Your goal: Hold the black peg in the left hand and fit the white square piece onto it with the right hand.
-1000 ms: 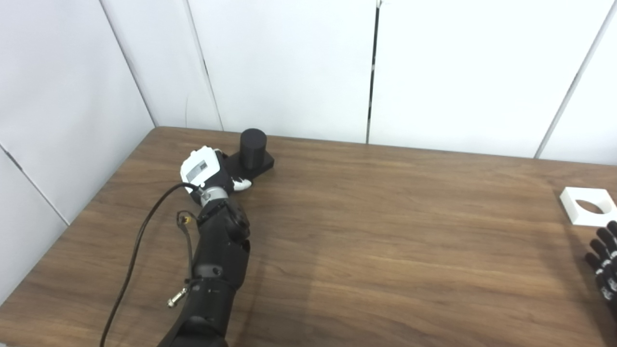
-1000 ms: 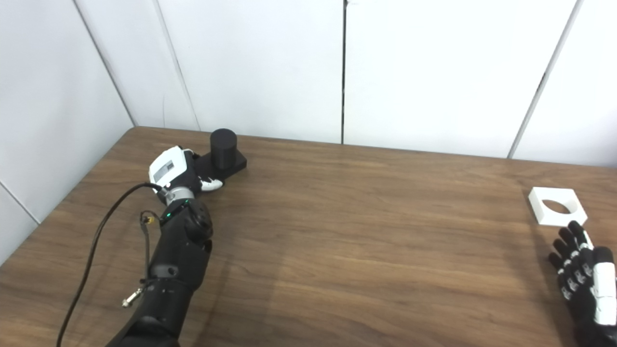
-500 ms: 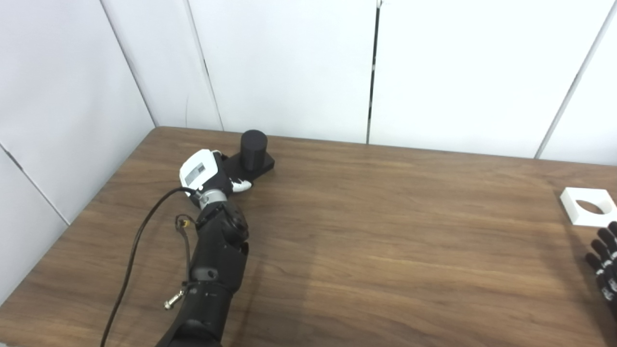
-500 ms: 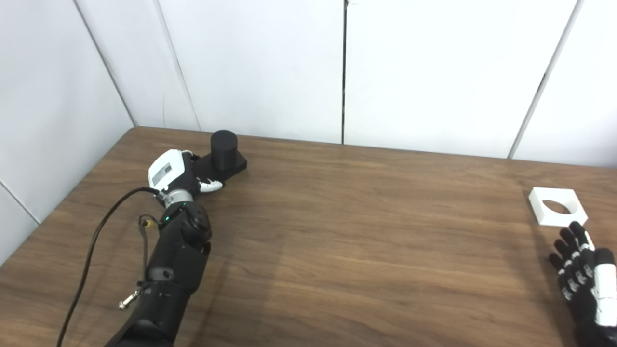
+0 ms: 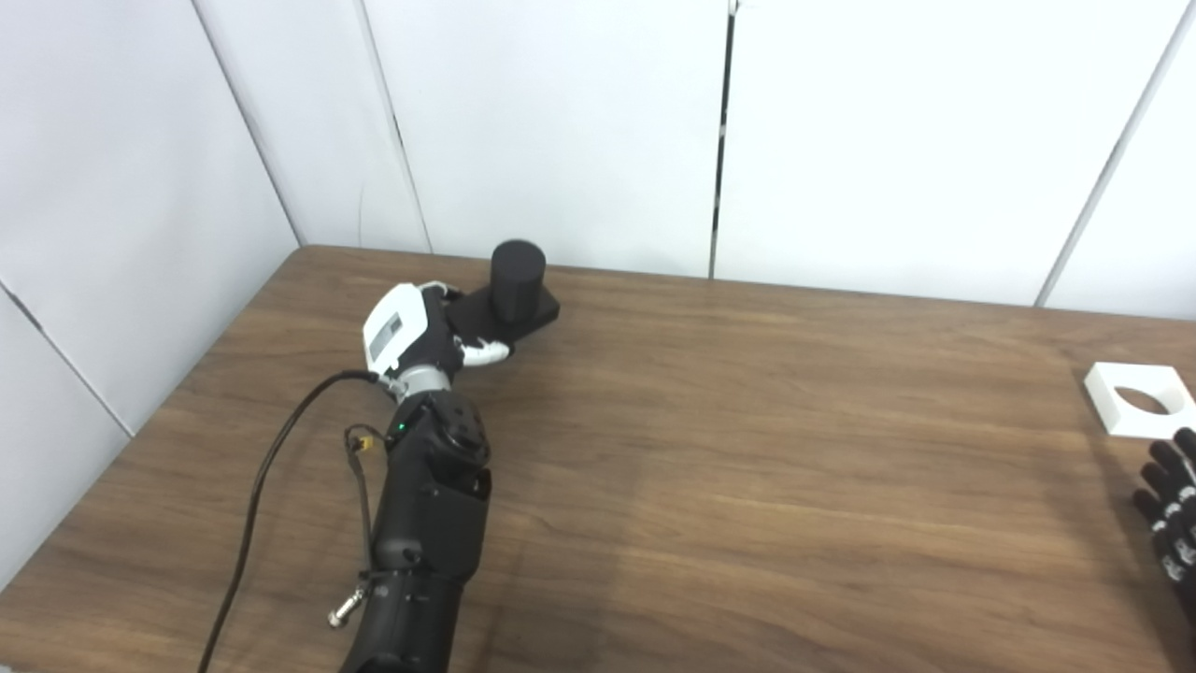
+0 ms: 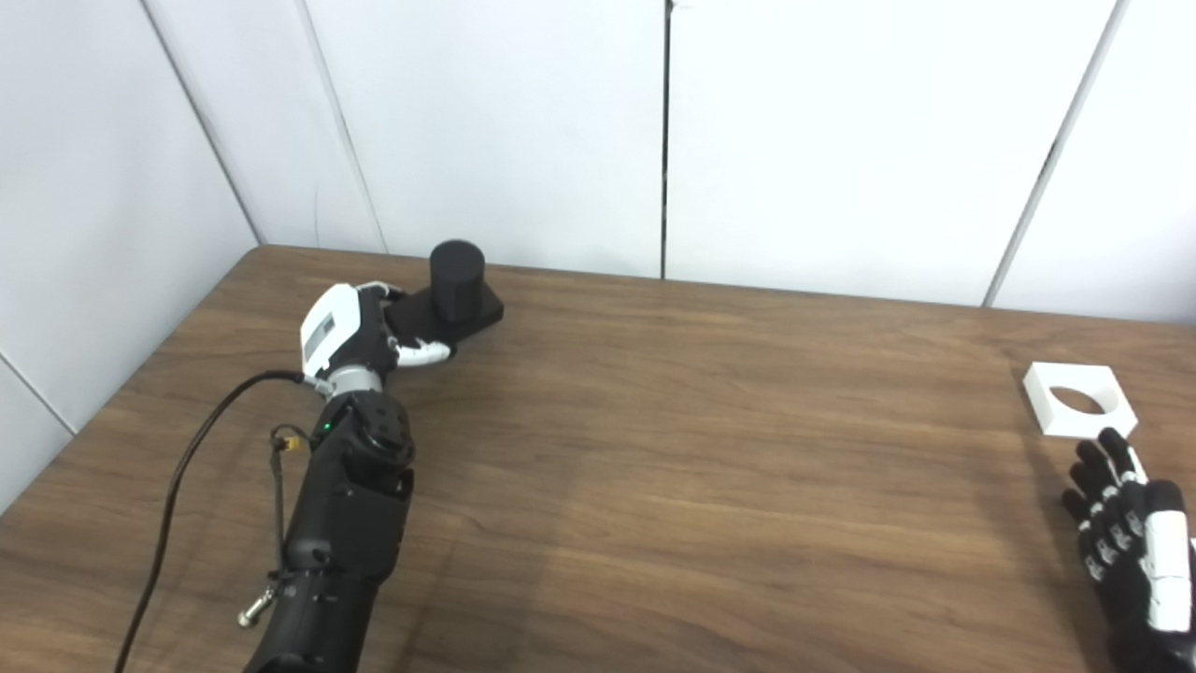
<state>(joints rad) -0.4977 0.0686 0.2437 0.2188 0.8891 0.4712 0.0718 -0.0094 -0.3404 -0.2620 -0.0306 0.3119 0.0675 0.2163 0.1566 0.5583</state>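
Observation:
The black peg (image 5: 519, 268), a short cylinder on a flat black base, is at the far left of the table near the wall. My left hand (image 5: 413, 329) is shut on the near end of its base; whether the base rests on the table I cannot tell. The white square piece (image 6: 1043, 393), with a round hole, lies flat at the far right. My right hand (image 6: 1132, 551) is open just in front of it, fingers spread, not touching it. In the left eye view the right hand (image 5: 1173, 519) is cut off by the picture's edge.
The wooden table (image 5: 747, 449) meets white wall panels at the back and left. A black cable (image 5: 271, 486) runs along my left forearm to the table's front.
My left hand has carried the black peg to the right and a little up in the picture, and the wrist has turned. The right hand and white piece have barely moved.

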